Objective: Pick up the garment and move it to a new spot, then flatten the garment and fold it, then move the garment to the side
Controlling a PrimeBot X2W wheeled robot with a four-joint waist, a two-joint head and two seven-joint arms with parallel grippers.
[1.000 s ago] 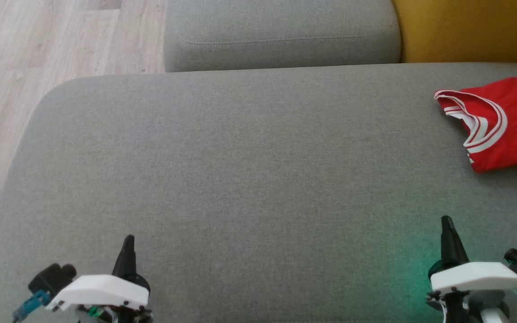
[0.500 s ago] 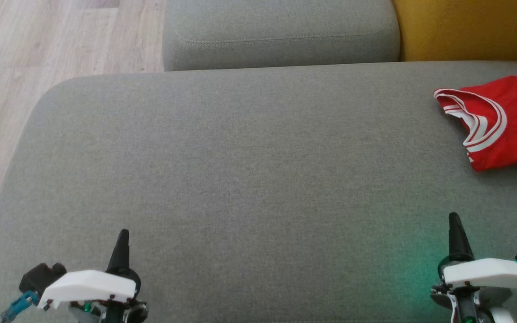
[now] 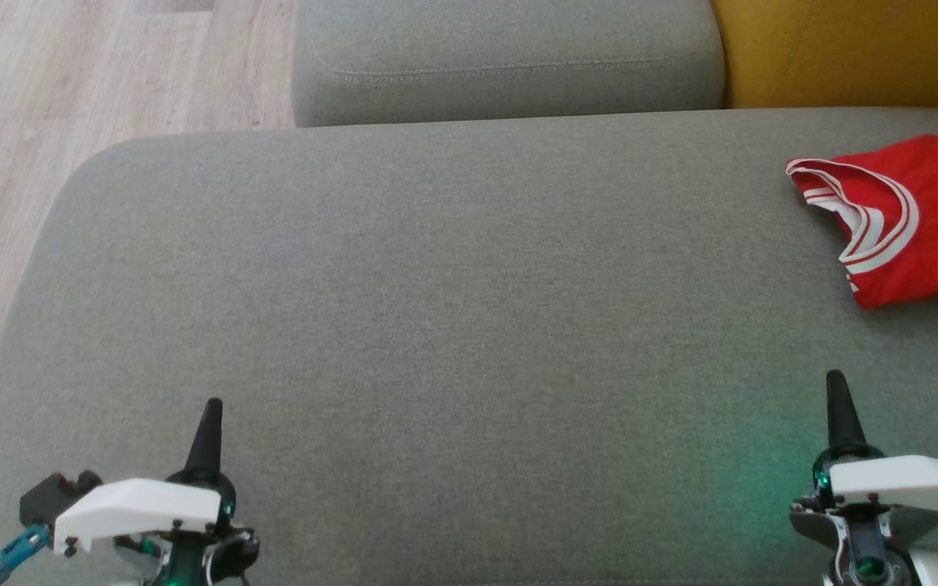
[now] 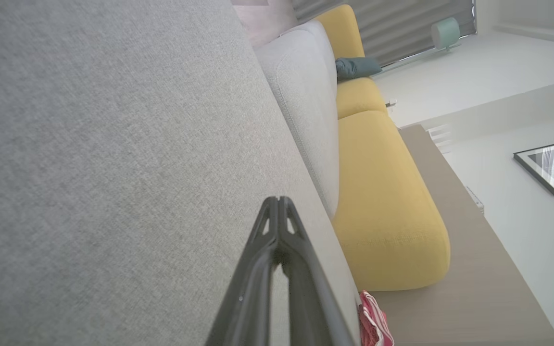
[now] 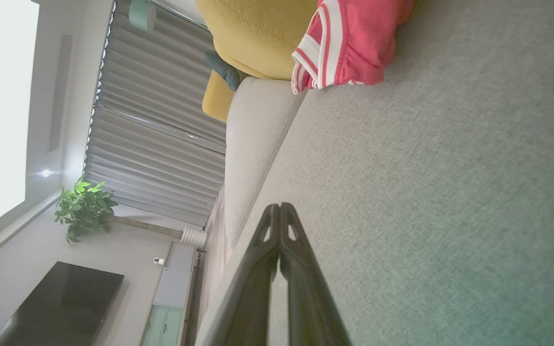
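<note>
Lying bunched at the right of the sofa seat (image 3: 469,285), the red jersey (image 3: 929,248) is judged light, limp, slippery; its striped trim (image 3: 884,236) is favoured for pinching. Left gripper (image 3: 212,408) and right gripper (image 3: 835,382) are seen closed, empty.

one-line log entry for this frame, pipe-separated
left gripper: shut, empty | right gripper: shut, empty | red jersey: lying on grey cushion, robot's far right, clear of both grippers
</note>
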